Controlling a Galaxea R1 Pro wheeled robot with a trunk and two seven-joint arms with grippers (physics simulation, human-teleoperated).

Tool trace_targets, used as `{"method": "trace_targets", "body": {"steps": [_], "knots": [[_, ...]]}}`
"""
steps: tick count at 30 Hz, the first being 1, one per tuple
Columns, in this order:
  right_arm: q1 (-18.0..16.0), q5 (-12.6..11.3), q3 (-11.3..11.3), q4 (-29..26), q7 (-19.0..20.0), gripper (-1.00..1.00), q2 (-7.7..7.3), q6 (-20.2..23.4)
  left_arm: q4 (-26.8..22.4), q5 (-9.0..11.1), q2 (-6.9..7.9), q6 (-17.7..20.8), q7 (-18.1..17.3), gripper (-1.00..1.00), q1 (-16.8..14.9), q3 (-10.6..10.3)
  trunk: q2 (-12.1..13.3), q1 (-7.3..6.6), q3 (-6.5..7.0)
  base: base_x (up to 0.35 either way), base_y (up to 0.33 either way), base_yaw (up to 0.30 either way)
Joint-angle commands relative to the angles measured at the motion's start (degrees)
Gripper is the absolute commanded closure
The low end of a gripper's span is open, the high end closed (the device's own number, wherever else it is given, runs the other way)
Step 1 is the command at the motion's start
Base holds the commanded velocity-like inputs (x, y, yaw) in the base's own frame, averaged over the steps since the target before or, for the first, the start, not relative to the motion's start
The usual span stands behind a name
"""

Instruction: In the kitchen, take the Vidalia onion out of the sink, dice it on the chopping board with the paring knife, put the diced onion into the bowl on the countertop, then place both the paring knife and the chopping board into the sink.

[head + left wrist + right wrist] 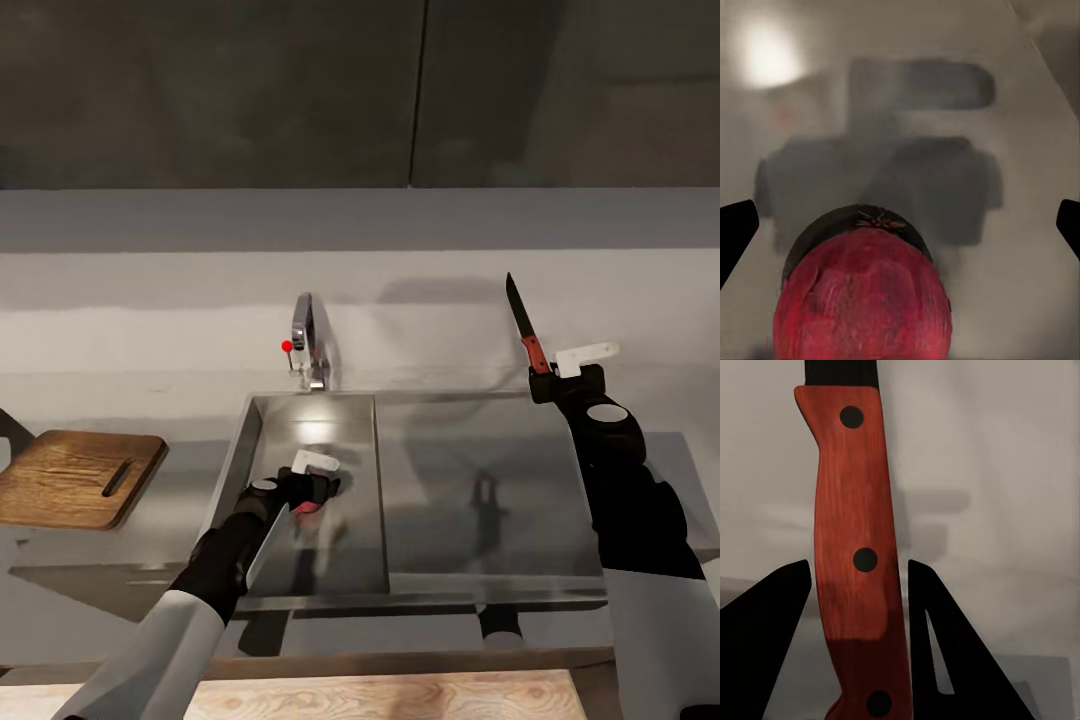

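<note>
The Vidalia onion (308, 505) lies on the floor of the sink (236, 468), a reddish bulb that looms large in the left wrist view (862, 304). My left gripper (314, 488) is lowered into the basin over it, open, its dark fingers (735, 232) spread wide on either side of the bulb without touching it. My right gripper (552, 370) hovers above the sink's right part, shut on the paring knife (526, 332) by its red handle (859, 555), blade pointing up and away. The chopping board (78, 478) rests on the countertop (120, 340) left of the sink. The bowl is out of view.
The chrome faucet (306, 342) with its red knob (287, 346) stands behind the basin. A flat steel section (480, 470) extends right of the basin. Dark cabinets (300, 90) hang over the back wall. Pale wood floor (380, 698) shows below the counter front.
</note>
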Motion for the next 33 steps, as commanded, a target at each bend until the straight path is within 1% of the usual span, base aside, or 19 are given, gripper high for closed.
{"method": "trace_targets", "body": {"steps": [1, 2, 3, 6, 13, 20, 26, 33], "knots": [[-0.05, 0.53, -0.06, -0.08, 0.65, 1.00, 0.00, 0.26, 0.12, 0.04, -0.01, 0.32, -0.13, -1.00, -0.04, 0.36, -0.11, 0.03, -0.10, 0.004, 0.000, 0.000], [-0.07, 0.53, -0.09, -0.08, 0.68, 1.00, 0.00, 0.27, 1.27, 0.04, 0.05, 0.33, -0.15, -1.00, -0.04, 2.37, -0.11, 0.03, -0.10, 0.001, 0.000, 0.000], [-0.06, 0.53, -0.10, -0.08, 0.67, 1.00, 0.00, 0.27, 1.59, 0.04, 0.06, 0.33, -0.17, -1.00, -0.04, 2.94, -0.11, 0.03, -0.12, 0.000, 0.000, 0.000], [-0.04, 0.53, -0.08, -0.08, 0.66, 1.00, 0.00, 0.27, 2.08, 0.03, 0.07, 0.33, -0.19, -1.00, -0.04, 3.53, -0.11, 0.03, -0.22, 0.000, 0.000, 0.000], [-0.03, 0.53, -0.03, -0.08, 0.68, 1.00, 0.00, 0.27, 3.44, -0.04, -0.34, 0.78, -0.15, -1.00, -0.18, 3.90, -0.11, 0.03, -0.67, 0.000, 0.000, 0.000], [-0.03, 0.53, -0.05, -0.08, 0.69, 1.00, 0.01, 0.27, 4.15, -0.04, -0.49, 2.23, 0.11, -1.00, -0.75, 3.95, -0.11, 0.03, -1.06, 0.000, 0.000, 0.000], [-0.05, 0.57, -0.03, -0.08, 0.68, 1.00, 0.00, 0.27, 4.25, -0.04, -1.80, 3.68, 0.30, -1.00, -2.66, 3.96, -0.11, 0.03, -1.25, 0.000, 0.000, 0.000], [-0.08, 0.61, -0.09, -0.08, 0.62, 1.00, 0.00, 0.28, 4.20, -0.04, -2.02, 4.08, 0.24, -1.00, -3.07, 3.96, -0.11, 0.03, -1.27, 0.000, 0.000, 0.000]]}}
